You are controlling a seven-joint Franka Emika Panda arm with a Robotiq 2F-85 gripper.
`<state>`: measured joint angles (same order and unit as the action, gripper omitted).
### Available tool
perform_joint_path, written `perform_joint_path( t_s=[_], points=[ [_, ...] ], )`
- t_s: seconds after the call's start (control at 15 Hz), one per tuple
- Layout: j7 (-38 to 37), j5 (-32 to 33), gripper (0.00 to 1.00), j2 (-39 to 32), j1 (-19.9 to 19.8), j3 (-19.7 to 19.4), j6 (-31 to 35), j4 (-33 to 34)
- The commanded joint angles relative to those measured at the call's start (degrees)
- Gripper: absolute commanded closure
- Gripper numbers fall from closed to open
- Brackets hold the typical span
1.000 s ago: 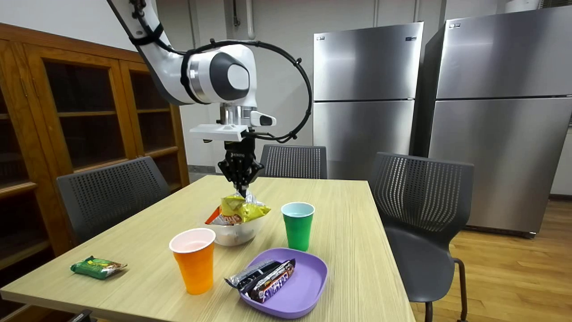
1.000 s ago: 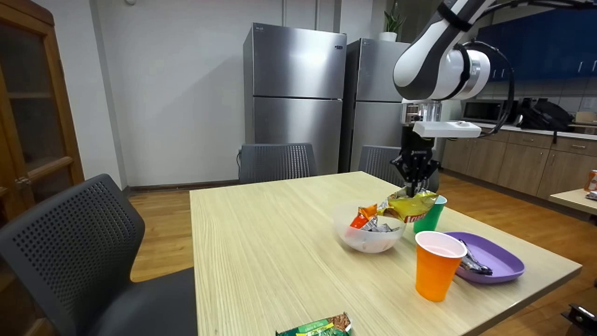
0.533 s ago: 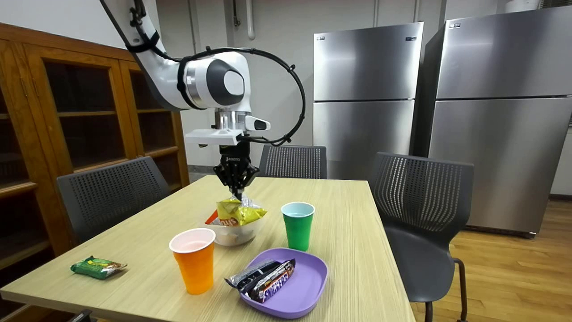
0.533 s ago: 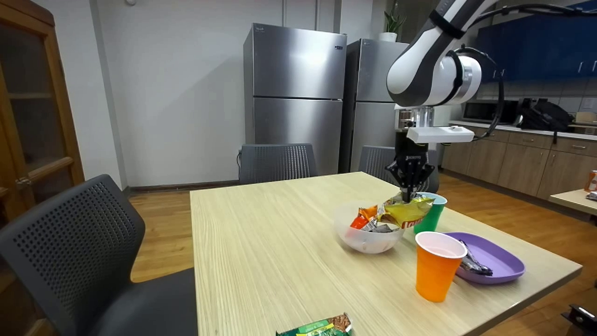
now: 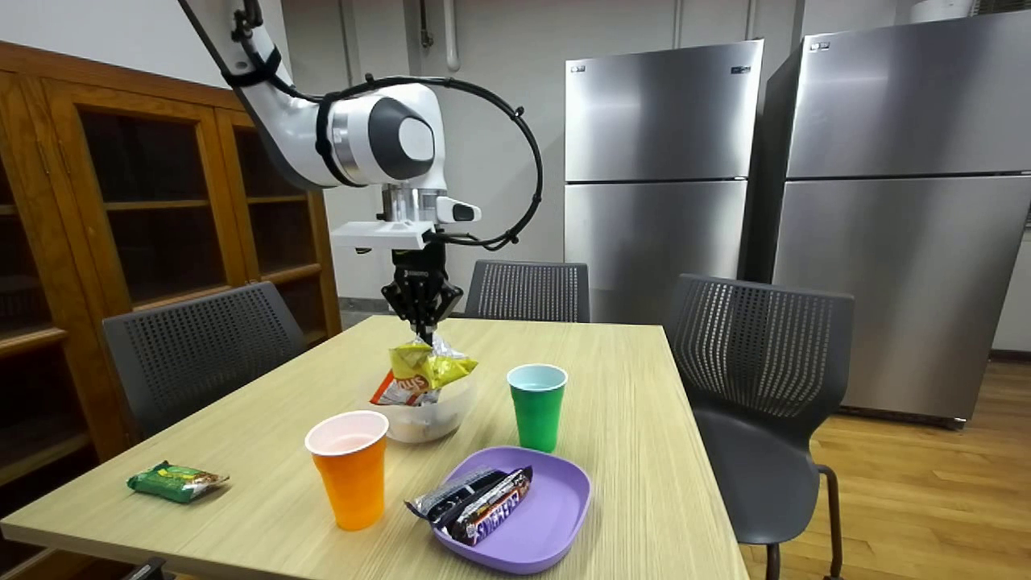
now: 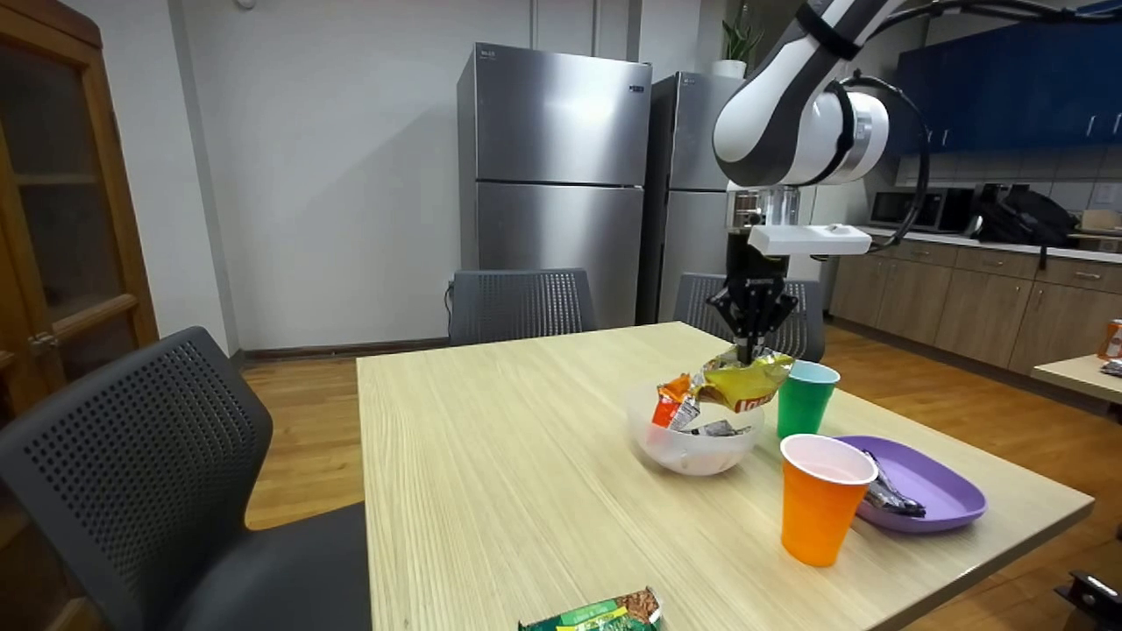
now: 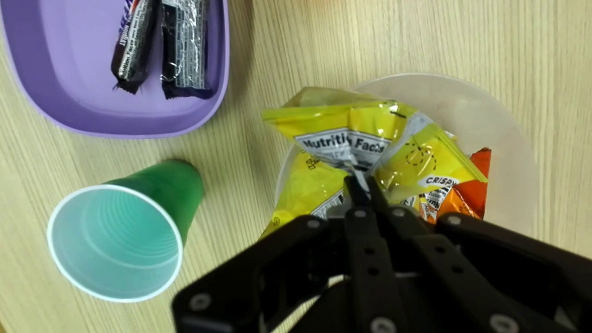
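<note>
My gripper (image 7: pixel 364 187) is shut on the top edge of a yellow chip bag (image 7: pixel 365 143). The bag hangs from the fingertips above the translucent bowl (image 7: pixel 504 134). In an exterior view the gripper (image 5: pixel 424 334) and the bag (image 5: pixel 443 370) are over the bowl (image 5: pixel 423 425); in an exterior view the bag (image 6: pixel 745 384) lies over the right part of the bowl (image 6: pixel 697 451), below the gripper (image 6: pixel 746 352). An orange-red packet (image 6: pixel 671 400) stands tilted in the bowl beside the bag; whether they touch is unclear. Silvery wrappers (image 6: pixel 719 428) lie in the bowl.
A green cup (image 5: pixel 538 411) stands beside the bowl. An orange cup (image 5: pixel 354 475) and a purple plate (image 5: pixel 552 515) with a Snickers bar (image 5: pixel 493 507) and a dark wrapped bar (image 5: pixel 459 493) are nearby. A green packet (image 5: pixel 173 482) lies on the table. Chairs (image 5: pixel 761 362) surround it.
The gripper has moved left in both exterior views with the yellow bag, dipping and then rising. The orange-red packet has shifted and stands slightly higher in the bowl.
</note>
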<state>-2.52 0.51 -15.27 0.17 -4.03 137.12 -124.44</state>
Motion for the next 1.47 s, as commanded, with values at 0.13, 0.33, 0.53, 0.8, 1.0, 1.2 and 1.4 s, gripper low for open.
perform_joint_path(
  t_s=[0.13,0.33,0.53,0.8,1.0,1.2,1.4],
  points=[
    [-3.23,-0.44,1.00,-2.14,0.10,1.21,-0.60,3.50],
    [-4.49,-0.05,0.74,-3.41,0.42,1.24,-0.65,4.47],
    [-4.97,-0.11,0.60,-3.99,0.52,1.34,-0.71,4.95],
    [-4.75,0.00,0.30,-3.37,0.48,1.37,-0.45,4.67],
    [-4.04,-0.20,0.08,-1.76,0.23,1.43,-0.06,3.82],
    [-4.14,0.27,0.00,2.06,0.19,1.13,-0.12,1.13],
    [-3.14,0.35,0.00,5.94,-0.17,1.10,-0.73,-1.30]
  ],
)
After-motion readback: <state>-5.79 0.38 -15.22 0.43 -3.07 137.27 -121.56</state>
